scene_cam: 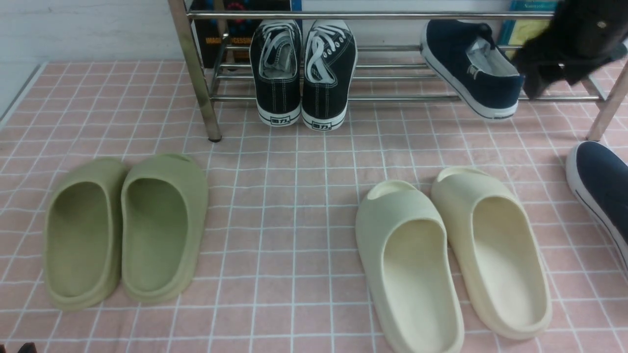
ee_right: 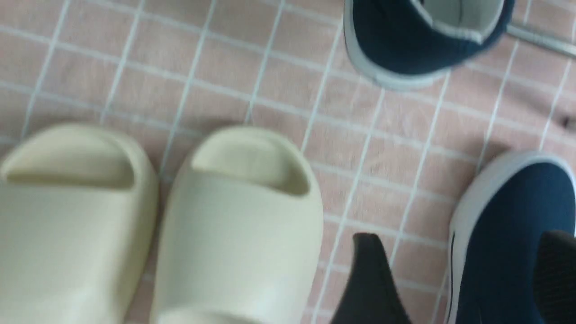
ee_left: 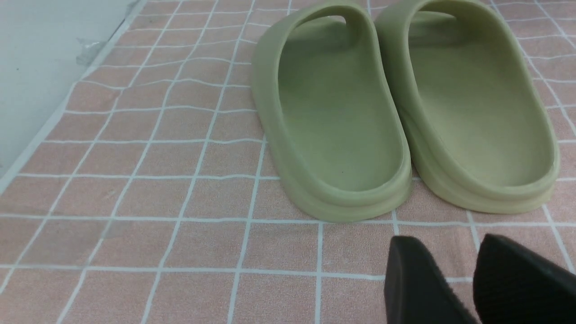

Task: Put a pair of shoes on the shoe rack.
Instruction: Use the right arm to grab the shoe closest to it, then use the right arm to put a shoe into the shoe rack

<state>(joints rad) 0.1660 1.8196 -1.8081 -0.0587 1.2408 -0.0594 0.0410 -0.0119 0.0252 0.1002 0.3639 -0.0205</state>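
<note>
Idles low near olive slides (ee_left: 333,112) with left gripper (ee_left: 445,245) parted, empty. Risks nudging the navy shoe (scene_cam: 471,68), tilted on shoe rack (scene_cam: 195,73) with heel overhanging, off the front bar. Hangs at right with right gripper (ee_right: 461,238) spread wide, empty, over second navy shoe (scene_cam: 603,184) on the floor; could graze cream slides (scene_cam: 451,264)

Pink checked desk (scene_cam: 294,162)
Olive-green slides (scene_cam: 157,225), cream slides (scene_cam: 490,255), one navy slip-on (scene_cam: 601,181) and the shoe rack (scene_cam: 196,73) stand on it.
</note>
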